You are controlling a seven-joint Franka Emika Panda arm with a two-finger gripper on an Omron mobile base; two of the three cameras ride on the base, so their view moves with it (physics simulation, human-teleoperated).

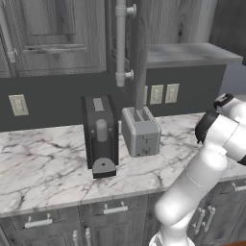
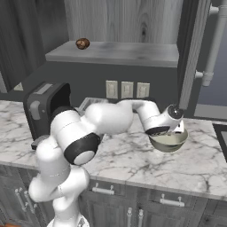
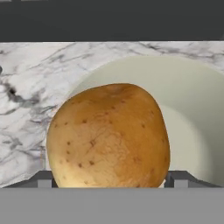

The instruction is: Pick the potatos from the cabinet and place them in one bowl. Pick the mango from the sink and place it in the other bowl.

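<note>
I am holding one potato [image 3: 108, 136] in the jaws; in the hand view the two dark tips are showing at either side of it at the bottom, so I judge them closed onto it, opened no wider than the potato itself. It is hanging over the near left part of the pale bowl [image 3: 192, 100], with the rim curving behind it and marble showing to its left. I am keeping it over the hollow so that a release would drop it inside and not on the rim.

In the right base view the gripper [image 2: 174, 125] is sitting just above the bowl [image 2: 168, 142], which is standing on the table [image 2: 133, 159] near the open cabinet door [image 2: 188, 53]. A second potato [image 2: 82, 43] is lying on the cabinet shelf [image 2: 128, 52], well apart, up and to the left.

Edges: the potato is sitting toward one side of the bowl, so I judge a small shift toward the centre is wanted before opening. The door edge is standing close beside the hand; room for moving is better toward the near side and left. The toaster [image 1: 140, 131] and the dark appliance [image 1: 100, 134] are standing further left on the table.

The mango step is not yet begun.
</note>
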